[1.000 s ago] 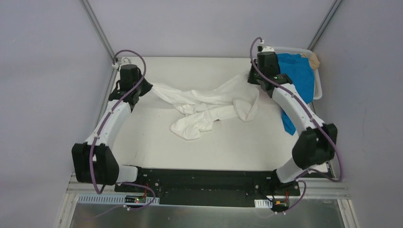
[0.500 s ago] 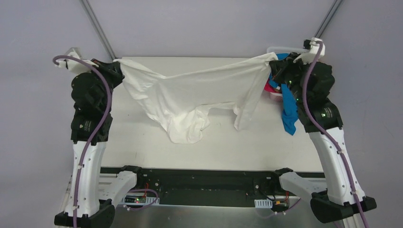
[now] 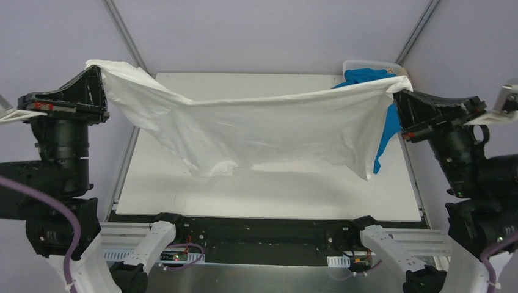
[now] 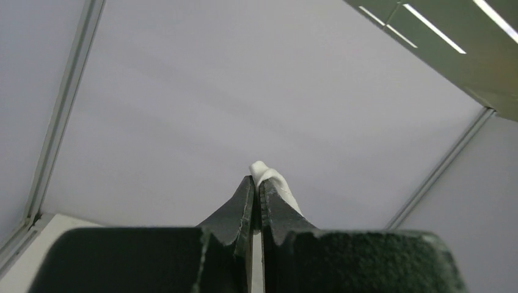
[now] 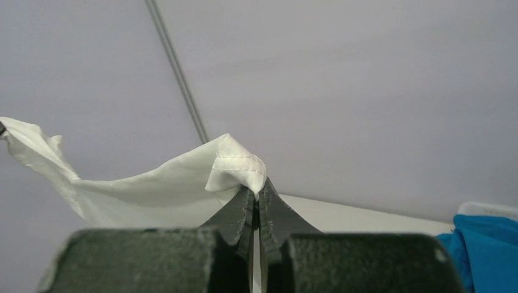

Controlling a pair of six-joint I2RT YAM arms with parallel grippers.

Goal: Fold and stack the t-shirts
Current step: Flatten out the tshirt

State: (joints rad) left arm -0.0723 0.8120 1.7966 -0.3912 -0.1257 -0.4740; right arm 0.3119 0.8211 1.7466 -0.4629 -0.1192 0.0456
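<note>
Nearest to us, at either side of the top view, the left fingers (image 3: 93,79) and the right fingers (image 3: 406,104) are raised high and well apart. Each pair is pressed together on a corner of the soft white cloth t-shirt (image 3: 262,131). The left wrist view shows only a small nub of white fabric poking out above the closed tips. In the right wrist view a hemmed, stitched corner folds over the tips.

The relation that matters is this: the shirt runs straight from one pair of fingers to the other, so its long axis lies left to right across the pale flat counter (image 3: 275,192). Neither arm is nearer, since each holds one end at about the same height. We judge that laying the shirt flat calls for both arms to come down together.

The shirt is spread wide and sags slightly along its top edge. One lobe hangs lower at the left and a pointed corner drops at the right. It casts a shadow on the counter and appears to hang clear of it. The side facing us looks plain white.

Farther back, at the far right corner, a bright blue t-shirt (image 3: 366,76) spills over the white plastic basket (image 3: 374,62), partly behind the white shirt's right end.
</note>
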